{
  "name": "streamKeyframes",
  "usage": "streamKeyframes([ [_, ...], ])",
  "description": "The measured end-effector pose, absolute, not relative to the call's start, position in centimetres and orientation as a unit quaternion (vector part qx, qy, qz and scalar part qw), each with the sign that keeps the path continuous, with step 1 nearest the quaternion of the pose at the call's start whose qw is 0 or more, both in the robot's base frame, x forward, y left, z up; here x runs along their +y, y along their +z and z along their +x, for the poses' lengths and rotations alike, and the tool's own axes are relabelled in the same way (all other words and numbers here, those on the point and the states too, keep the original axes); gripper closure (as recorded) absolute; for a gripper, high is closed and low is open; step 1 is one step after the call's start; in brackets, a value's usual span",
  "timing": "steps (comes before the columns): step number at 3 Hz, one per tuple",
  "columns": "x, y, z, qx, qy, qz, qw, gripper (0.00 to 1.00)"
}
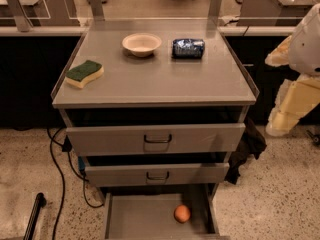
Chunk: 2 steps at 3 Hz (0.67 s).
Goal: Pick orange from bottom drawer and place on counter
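Observation:
The orange [182, 214] lies in the open bottom drawer [140, 219], on the right side of its flat grey tray near the front. The counter [160, 79] is the grey cabinet top above the two upper drawers. My arm's white and cream segments hang at the right edge of the view, and the gripper [281, 121] is at their lower end. It is beside the cabinet's right side, higher than the counter top, well above and right of the orange.
On the counter are a cream bowl [141, 44], a dark blue packet [188, 48] and a green-and-yellow sponge [84, 73]. The two upper drawers [157, 139] stand slightly open. Black cables [57, 164] trail on the floor at left. Benches stand behind.

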State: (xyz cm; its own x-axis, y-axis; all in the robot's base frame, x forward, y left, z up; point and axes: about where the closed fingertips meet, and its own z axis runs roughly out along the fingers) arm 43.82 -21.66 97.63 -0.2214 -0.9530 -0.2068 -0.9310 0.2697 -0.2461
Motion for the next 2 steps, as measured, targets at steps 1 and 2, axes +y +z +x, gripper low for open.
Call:
streamKeyframes([
  [1, -21.7, 97.6, 43.8, 0.781, -0.035, -0.603, 0.159, 0.41],
  [2, -21.7, 96.5, 43.9, 0.784, -0.037, -0.596, 0.170, 0.65],
])
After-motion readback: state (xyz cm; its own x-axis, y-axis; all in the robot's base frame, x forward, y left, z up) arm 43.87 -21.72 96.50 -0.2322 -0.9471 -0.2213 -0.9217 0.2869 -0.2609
